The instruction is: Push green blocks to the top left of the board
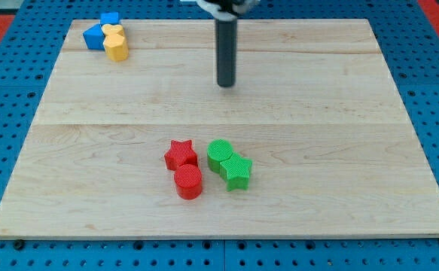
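A green round block [218,153] and a green star block [236,172] sit touching each other at the board's lower middle. My tip [226,84] is at the end of the dark rod in the upper middle of the board, well above both green blocks and apart from them. The wooden board [317,113] fills most of the view.
A red star block [180,154] and a red round block [188,181] lie just left of the green blocks. At the board's top left corner are two blue blocks [94,37] [110,17] and two yellow blocks [116,48] [112,31], clustered together.
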